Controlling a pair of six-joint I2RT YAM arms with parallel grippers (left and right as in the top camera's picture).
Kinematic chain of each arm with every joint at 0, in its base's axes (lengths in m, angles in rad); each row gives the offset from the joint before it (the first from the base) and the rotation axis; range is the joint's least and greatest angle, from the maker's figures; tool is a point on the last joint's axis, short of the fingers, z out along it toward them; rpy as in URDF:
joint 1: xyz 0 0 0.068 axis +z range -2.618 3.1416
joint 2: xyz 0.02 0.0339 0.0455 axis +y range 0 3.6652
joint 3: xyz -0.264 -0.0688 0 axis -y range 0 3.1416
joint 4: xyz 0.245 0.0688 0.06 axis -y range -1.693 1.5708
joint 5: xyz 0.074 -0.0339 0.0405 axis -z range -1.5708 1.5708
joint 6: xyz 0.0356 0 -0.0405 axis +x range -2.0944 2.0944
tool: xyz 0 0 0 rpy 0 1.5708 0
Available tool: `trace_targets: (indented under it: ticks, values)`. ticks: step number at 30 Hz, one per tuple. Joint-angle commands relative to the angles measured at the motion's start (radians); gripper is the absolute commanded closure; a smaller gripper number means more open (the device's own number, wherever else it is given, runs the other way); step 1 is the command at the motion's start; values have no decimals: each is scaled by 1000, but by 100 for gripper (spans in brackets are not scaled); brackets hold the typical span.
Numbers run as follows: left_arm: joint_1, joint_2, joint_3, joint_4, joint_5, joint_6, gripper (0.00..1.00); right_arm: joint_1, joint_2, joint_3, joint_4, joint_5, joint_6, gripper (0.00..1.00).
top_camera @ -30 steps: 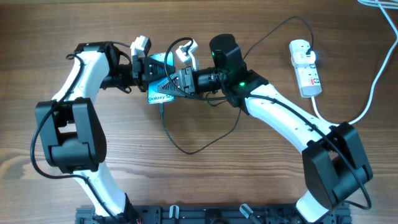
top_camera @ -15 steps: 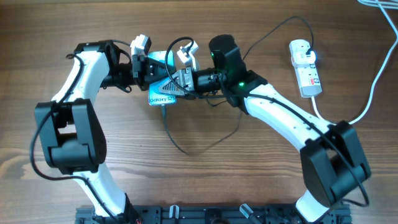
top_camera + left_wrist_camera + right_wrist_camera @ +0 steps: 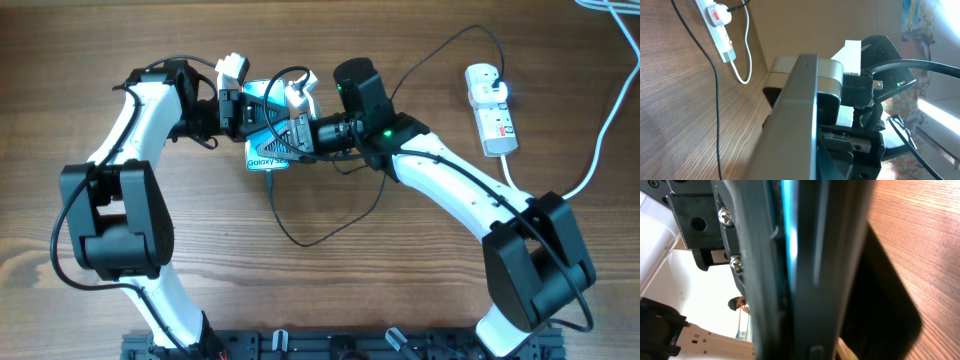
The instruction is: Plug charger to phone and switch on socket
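The phone (image 3: 266, 155), teal screen with dark "Galaxy" text, is held tilted off the table between both grippers. My left gripper (image 3: 243, 112) is shut on its left edge, and my right gripper (image 3: 293, 132) is shut on its right edge. The phone's edge fills the left wrist view (image 3: 800, 115) and the right wrist view (image 3: 805, 270). The charger's black cable (image 3: 300, 238) meets the phone's lower end, loops over the table and runs to its white adapter (image 3: 487, 80) on the socket (image 3: 495, 125), the white power strip at the far right. The socket also shows in the left wrist view (image 3: 715, 15).
The socket's thick white cord (image 3: 600, 140) curves off to the right edge of the wooden table (image 3: 330, 300). The black cable loop lies between the two arms in front of the phone.
Both grippers and the phone have shifted a little to the right together. The cable loop followed slightly.
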Motion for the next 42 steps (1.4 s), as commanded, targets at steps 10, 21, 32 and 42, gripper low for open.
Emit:
trace_targets:
  ticks: [10,21,32,42]
  values:
    - [-11,23,-10,10,-48,-26,37,39,-47,43,15,21,-127,96]
    - [113,23,-10,1,-52,-27,25,-27,-47,43,-24,3,-95,96]
    - [159,23,-10,-5,-129,-27,22,-71,-46,42,-390,283,-317,96]
    - [159,23,-10,60,-436,-26,0,-70,-46,-144,-352,388,-385,96]
